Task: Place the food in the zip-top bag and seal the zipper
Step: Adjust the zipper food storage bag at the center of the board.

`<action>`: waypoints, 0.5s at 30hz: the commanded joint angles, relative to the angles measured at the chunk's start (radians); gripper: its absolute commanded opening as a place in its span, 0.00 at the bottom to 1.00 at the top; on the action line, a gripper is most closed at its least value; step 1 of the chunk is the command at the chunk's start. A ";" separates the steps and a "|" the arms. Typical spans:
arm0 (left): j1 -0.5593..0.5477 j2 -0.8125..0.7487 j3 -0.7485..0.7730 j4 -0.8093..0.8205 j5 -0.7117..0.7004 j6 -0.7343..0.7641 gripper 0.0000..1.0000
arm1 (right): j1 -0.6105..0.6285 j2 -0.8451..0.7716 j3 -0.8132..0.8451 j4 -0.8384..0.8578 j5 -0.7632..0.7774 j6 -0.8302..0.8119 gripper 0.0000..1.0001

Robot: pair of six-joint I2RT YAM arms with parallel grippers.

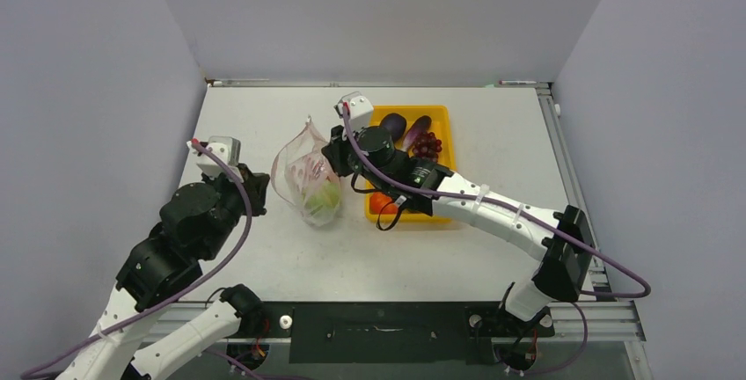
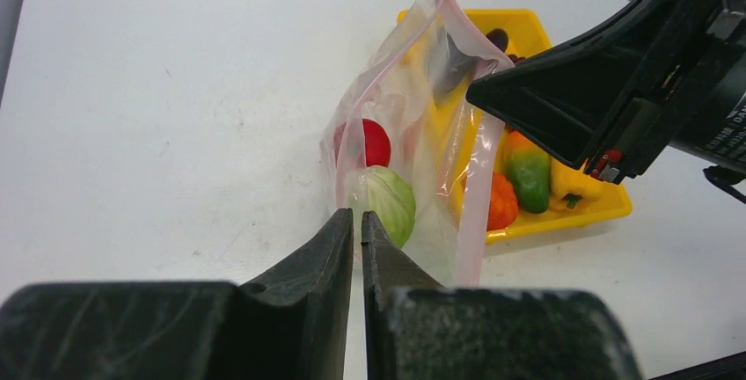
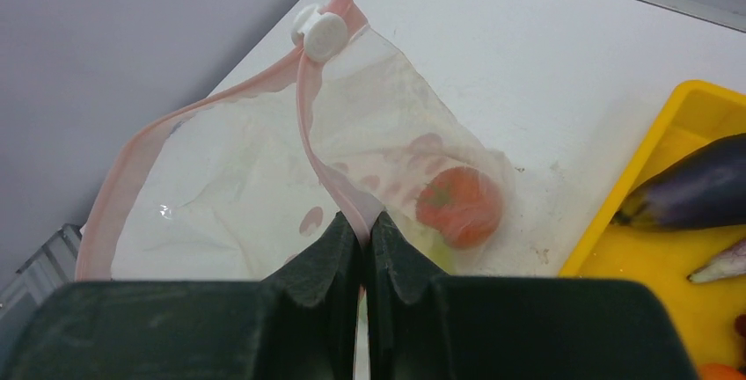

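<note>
Your right gripper [image 3: 362, 222] has its jaws clamped on the zipper [image 3: 305, 120]. The zip-top bag [image 1: 303, 178] stands on the counter [image 1: 264, 116] just beside the yellow tray [image 1: 437, 113]. Left gripper [image 2: 356, 215]: jaws nearly closed at the bag's edge, not gripping. Tomato [image 3: 457, 207] and green piece [image 2: 391, 204] are inside.

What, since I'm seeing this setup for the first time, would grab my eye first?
A clear dotted zip-top bag stands open mid-table, a red tomato and a green piece already inside. The right pincer is shut on its pink zipper, holding the mouth up. Just right of it, a bright yellow tray holds eggplants, grapes and peppers.
</note>
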 commanded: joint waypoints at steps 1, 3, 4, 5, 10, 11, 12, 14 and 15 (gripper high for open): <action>0.002 -0.008 0.091 -0.002 0.007 -0.006 0.06 | -0.003 -0.078 0.083 -0.002 0.046 -0.049 0.05; 0.002 0.001 0.116 -0.012 0.012 -0.006 0.06 | -0.002 -0.083 0.093 -0.009 0.054 -0.057 0.05; 0.002 0.005 0.124 -0.016 0.014 -0.006 0.06 | -0.003 -0.084 0.095 -0.012 0.058 -0.061 0.05; 0.002 0.008 0.130 -0.016 0.016 -0.007 0.06 | -0.002 -0.087 0.095 -0.013 0.060 -0.063 0.05; 0.002 0.014 0.126 0.000 0.027 -0.013 0.06 | -0.002 -0.094 0.098 -0.016 0.073 -0.074 0.05; 0.002 0.018 0.124 0.002 0.031 -0.015 0.06 | -0.002 -0.093 0.097 -0.017 0.074 -0.075 0.05; 0.002 0.024 0.119 0.002 0.038 -0.019 0.06 | -0.002 -0.093 0.096 -0.018 0.075 -0.076 0.05; 0.002 0.037 0.109 0.002 0.057 -0.029 0.07 | -0.002 -0.092 0.095 -0.016 0.075 -0.077 0.05; 0.002 0.044 0.104 0.003 0.067 -0.034 0.10 | -0.002 -0.091 0.094 -0.016 0.073 -0.079 0.05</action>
